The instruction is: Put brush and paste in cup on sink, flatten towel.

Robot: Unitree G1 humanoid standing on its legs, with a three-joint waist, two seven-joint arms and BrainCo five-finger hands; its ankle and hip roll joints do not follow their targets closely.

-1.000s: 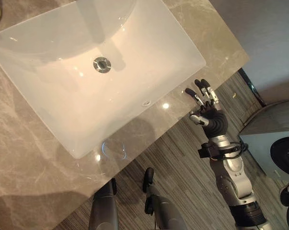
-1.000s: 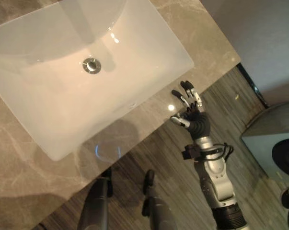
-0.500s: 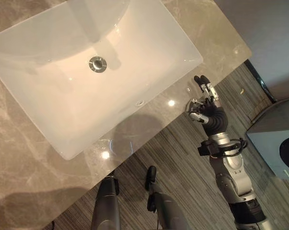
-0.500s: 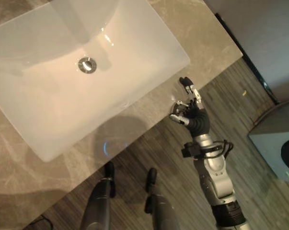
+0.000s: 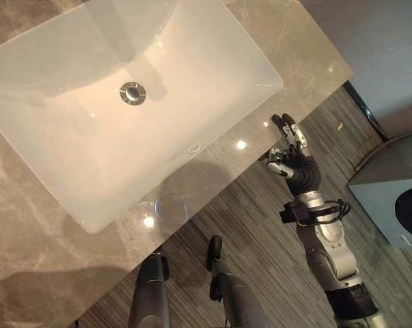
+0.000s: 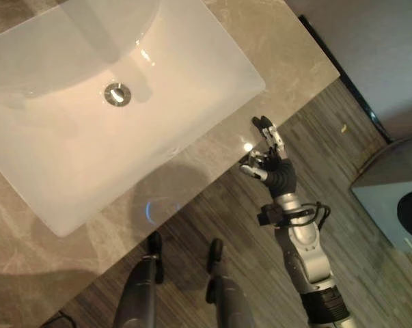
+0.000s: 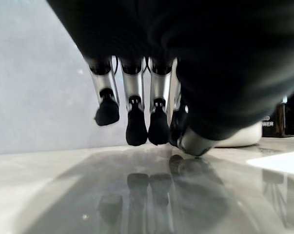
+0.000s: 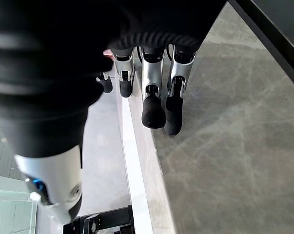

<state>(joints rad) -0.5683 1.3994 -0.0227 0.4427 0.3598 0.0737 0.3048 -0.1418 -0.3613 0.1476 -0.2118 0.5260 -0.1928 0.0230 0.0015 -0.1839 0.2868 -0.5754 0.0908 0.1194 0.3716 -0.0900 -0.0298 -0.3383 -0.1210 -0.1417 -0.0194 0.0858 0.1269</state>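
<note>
Marble-veined counter: carries white sink, basin bare, lying left of and beyond the right robot hand. Left robot hand: fingers straight, empty, hovering just above counter. Right robot hand: fingers relaxed, empty, at the counter's front edge. Brush, paste, cup, towel: unsighted; handling unjudged.

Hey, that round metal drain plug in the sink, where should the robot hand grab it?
Probably pinch the drain plug by its rim from straight above: it lies flat and low in the sink, so no side of it is open.
</note>
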